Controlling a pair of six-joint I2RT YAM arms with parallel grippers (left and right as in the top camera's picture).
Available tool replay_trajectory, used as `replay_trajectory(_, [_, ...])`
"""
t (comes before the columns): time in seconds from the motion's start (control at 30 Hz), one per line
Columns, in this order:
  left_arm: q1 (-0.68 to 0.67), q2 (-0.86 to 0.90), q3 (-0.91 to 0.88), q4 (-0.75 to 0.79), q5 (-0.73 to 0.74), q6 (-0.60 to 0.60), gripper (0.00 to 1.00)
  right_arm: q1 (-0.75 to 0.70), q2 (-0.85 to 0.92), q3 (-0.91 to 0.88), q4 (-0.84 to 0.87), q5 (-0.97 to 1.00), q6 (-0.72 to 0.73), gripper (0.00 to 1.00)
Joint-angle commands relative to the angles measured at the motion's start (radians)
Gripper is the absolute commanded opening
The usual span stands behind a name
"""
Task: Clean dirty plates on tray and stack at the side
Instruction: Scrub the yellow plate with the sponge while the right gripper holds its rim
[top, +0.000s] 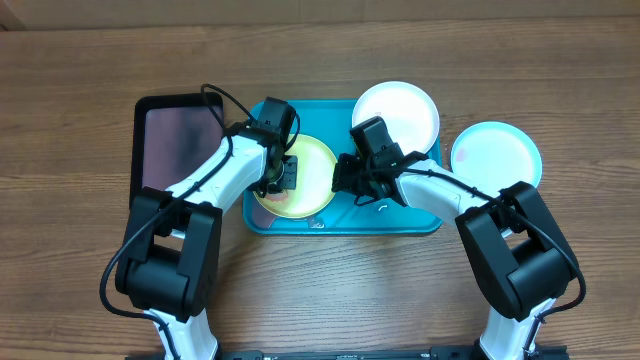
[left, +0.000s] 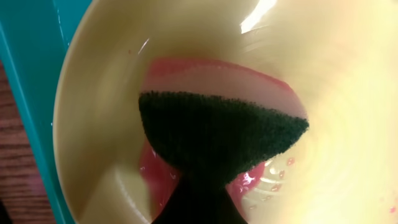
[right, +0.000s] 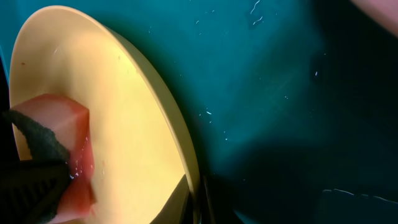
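The yellow-green plate (top: 315, 160) lies in the left half of the turquoise tray (top: 400, 215). My left gripper (top: 287, 175) is shut on a sponge (left: 217, 130), pink with a dark green scouring face, and presses it onto the plate (left: 348, 93), with wet red smear around it. My right gripper (top: 342, 178) is shut on the plate's right rim (right: 198, 202); the plate (right: 124, 112) and sponge (right: 59, 115) show in the right wrist view. The white plate (top: 397, 112) sits at the tray's back right corner. The light blue plate (top: 497, 152) lies on the table right of the tray.
A smaller black tray (top: 175, 135) lies directly left of the turquoise tray, under my left arm. The wooden table (top: 90, 250) surrounds everything. The tray floor (right: 280, 93) has water droplets on it.
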Motion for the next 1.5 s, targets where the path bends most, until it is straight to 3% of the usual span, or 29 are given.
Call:
replay_trajectory(0.0, [-0.012,0.006,-0.061,-0.010,0.019,0.071,0.04,-0.006,0.016,0.000,-0.003,-0.009,0.004,0.06])
replay_trajectory(0.07, [-0.017,0.006,-0.062,-0.016,0.107,0.139,0.04,-0.006,0.016,0.000,-0.003,-0.012,0.004,0.06])
replay_trajectory(0.17, [-0.025,0.006,-0.060,0.000,0.410,0.302,0.04,-0.006,0.016,0.000,-0.003,-0.013,0.004,0.06])
replay_trajectory(0.27, [-0.027,0.006,-0.055,0.002,0.470,0.344,0.04,-0.006,0.016,0.000,-0.005,-0.013,0.004,0.06])
replay_trajectory(0.33, [-0.027,0.006,-0.053,0.013,0.401,0.296,0.04,-0.006,0.016,0.000,-0.008,-0.013,0.004,0.06])
replay_trajectory(0.57, [-0.026,0.006,-0.053,0.049,-0.217,-0.188,0.04,-0.006,0.016,0.000,-0.011,-0.012,0.004,0.06])
replay_trajectory(0.67, [-0.026,0.006,-0.053,0.062,-0.336,-0.252,0.04,-0.006,0.016,0.000,-0.012,-0.012,0.004,0.06])
replay_trajectory(0.83, [-0.029,0.006,-0.053,0.085,-0.416,-0.253,0.04,-0.006,0.016,0.000,-0.012,-0.012,0.004,0.06])
replay_trajectory(1.0, [-0.029,0.006,-0.053,0.147,-0.235,-0.084,0.04,-0.006,0.016,0.000,-0.016,-0.013,0.004,0.06])
replay_trajectory(1.23, [-0.029,0.006,-0.053,0.321,-0.153,-0.063,0.04,-0.006,0.016,0.000,-0.026,-0.013,-0.009,0.06])
replay_trajectory(1.47, [-0.035,0.006,-0.053,0.369,0.328,0.138,0.04,-0.006,0.016,0.000,-0.025,-0.019,-0.019,0.06])
